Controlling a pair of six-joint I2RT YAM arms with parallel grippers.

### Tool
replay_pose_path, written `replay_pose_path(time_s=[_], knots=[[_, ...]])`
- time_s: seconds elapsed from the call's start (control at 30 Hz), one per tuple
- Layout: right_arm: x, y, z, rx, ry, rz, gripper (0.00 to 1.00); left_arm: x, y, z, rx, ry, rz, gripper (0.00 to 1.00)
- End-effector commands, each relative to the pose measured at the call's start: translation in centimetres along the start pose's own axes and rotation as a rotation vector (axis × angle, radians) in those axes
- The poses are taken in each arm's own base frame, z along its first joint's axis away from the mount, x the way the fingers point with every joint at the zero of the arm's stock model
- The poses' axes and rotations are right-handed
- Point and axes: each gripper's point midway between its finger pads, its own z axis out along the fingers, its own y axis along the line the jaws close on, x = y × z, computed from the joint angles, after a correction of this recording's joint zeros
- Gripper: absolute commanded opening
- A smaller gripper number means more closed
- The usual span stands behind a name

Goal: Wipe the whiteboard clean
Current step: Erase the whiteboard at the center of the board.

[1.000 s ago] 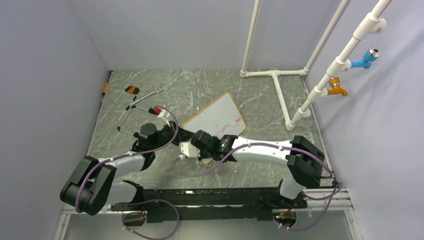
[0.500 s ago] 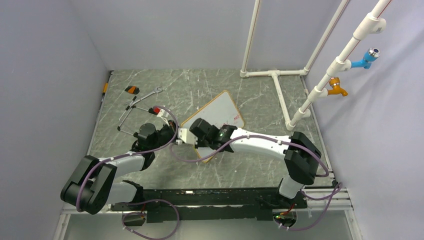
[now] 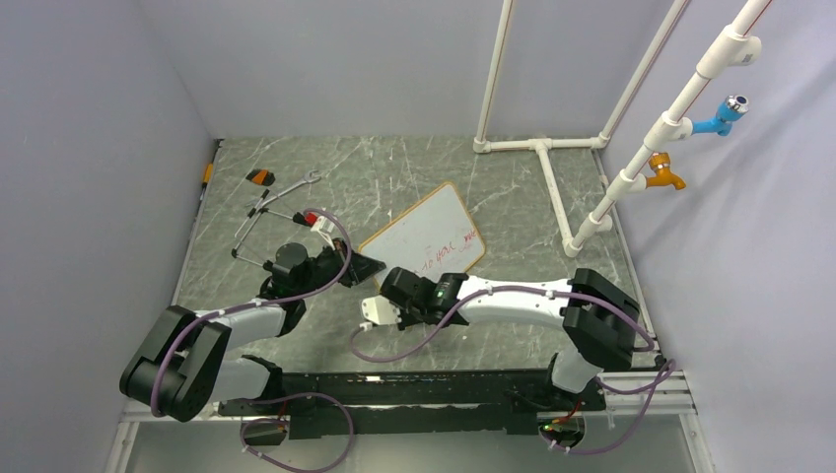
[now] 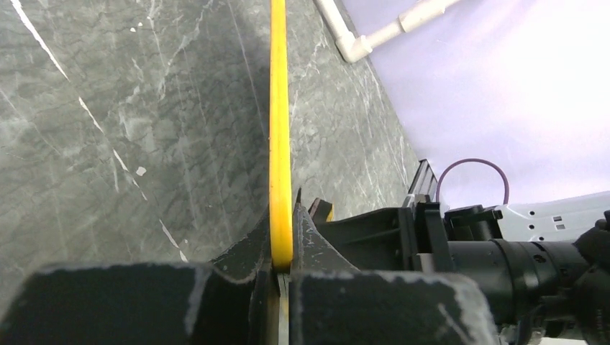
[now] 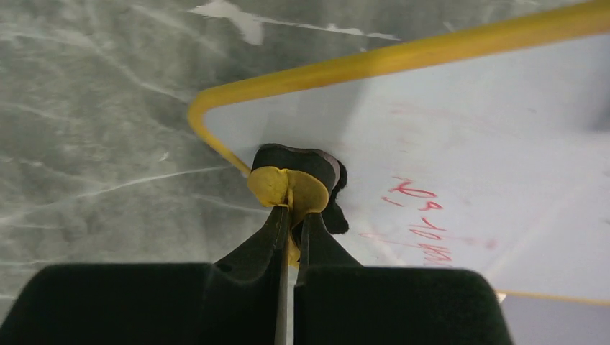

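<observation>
The whiteboard (image 3: 426,235), white with a tan-yellow frame, lies tilted mid-table with red writing (image 3: 452,251) on its near-right part. My left gripper (image 3: 367,264) is shut on the board's left corner; in the left wrist view its jaws (image 4: 282,215) pinch the yellow frame (image 4: 280,108), seen edge-on. My right gripper (image 3: 392,288) is at the board's near corner, shut on a yellow-and-black eraser (image 5: 298,180). In the right wrist view the gripper (image 5: 291,210) presses the eraser on the board (image 5: 467,129) near its rounded corner, left of the red writing (image 5: 424,223).
A small orange-black piece (image 3: 261,177), a wrench (image 3: 301,182), thin metal rods (image 3: 251,225) and a red item (image 3: 311,216) lie at the back left. A white pipe frame (image 3: 544,148) stands at the back right, with blue (image 3: 725,113) and orange (image 3: 665,172) taps.
My right gripper swept with the eraser up over the board's middle, then back down to its near corner. The red writing is uncovered again. The left gripper kept its hold.
</observation>
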Motion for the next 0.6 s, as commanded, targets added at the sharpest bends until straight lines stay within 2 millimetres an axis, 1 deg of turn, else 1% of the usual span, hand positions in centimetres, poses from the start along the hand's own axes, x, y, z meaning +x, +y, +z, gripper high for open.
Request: replay_pose_path(time_s=[0.0,0.1,0.2,0.27,0.33,0.37,0.43,0.5,0.57], knots=[[-0.1,1.3,1.0,-0.054,-0.003,-0.009,0.00,-1.2,-5.2,-0.2,0.211,-0.007,0.056,0.00],[-1.2,-2.7,0.8,0.053,-0.033,0.103,0.00,-1.2,-5.3,-0.1,0.218,-0.004,0.057,0.00],[-2.1,-7.5,-0.4,0.130,-0.103,0.249,0.00,-1.2,-5.4,-0.2,0.223,0.000,0.058,0.00],[-2.3,-10.3,-1.3,0.171,-0.141,0.329,0.00,-1.2,-5.4,-0.2,0.222,0.000,0.060,0.00],[-1.8,-12.1,-1.9,0.196,-0.165,0.393,0.00,-1.2,-5.4,-0.3,0.223,-0.001,0.062,0.00],[-1.5,-12.4,-1.9,0.197,-0.169,0.411,0.00,-1.1,-5.5,-0.3,0.226,0.000,0.062,0.00],[-0.4,-11.9,-1.2,0.181,-0.156,0.432,0.00,-1.2,-5.5,-0.3,0.227,-0.002,0.061,0.00],[0.3,-10.0,-0.3,0.122,-0.142,0.401,0.00,-1.1,-5.5,-0.3,0.227,-0.001,0.061,0.00],[0.1,-6.7,0.3,0.027,-0.146,0.329,0.00,-1.1,-5.4,-0.3,0.227,-0.001,0.063,0.00]])
